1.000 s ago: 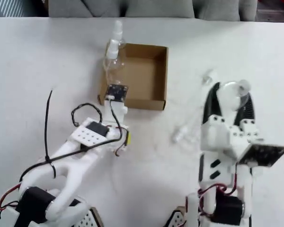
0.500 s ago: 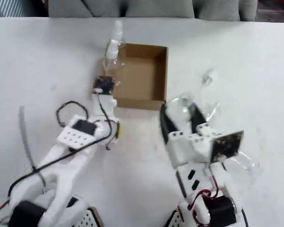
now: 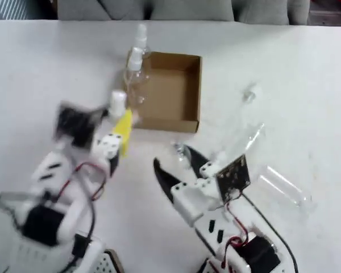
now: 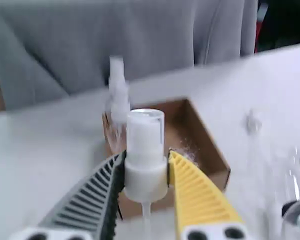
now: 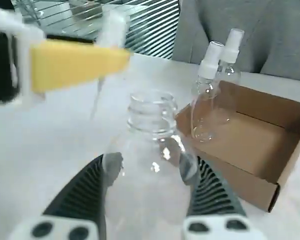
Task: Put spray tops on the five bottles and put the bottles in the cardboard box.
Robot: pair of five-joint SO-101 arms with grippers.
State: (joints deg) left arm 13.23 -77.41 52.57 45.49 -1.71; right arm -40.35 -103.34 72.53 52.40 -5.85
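Left wrist view: we log left gripper (image 4: 145,162) pinching 1 spray top (image 4: 145,145) near cardboard box (image 4: 200,135). Right gripper (image 5: 151,165) clamps 1 uncapped bottle (image 5: 151,112). 2 capped bottles (image 5: 212,90) stand in the box.

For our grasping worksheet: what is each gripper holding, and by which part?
Left gripper clamps a spray top by its collar; right gripper grips an uncapped bottle around its body below the neck.

Left arm (image 3: 51,170): white shell, red and black cables; jaws ribbed, one grey, one yellow.
Right arm (image 3: 213,224): white shell; jaws ribbed, dark grey.
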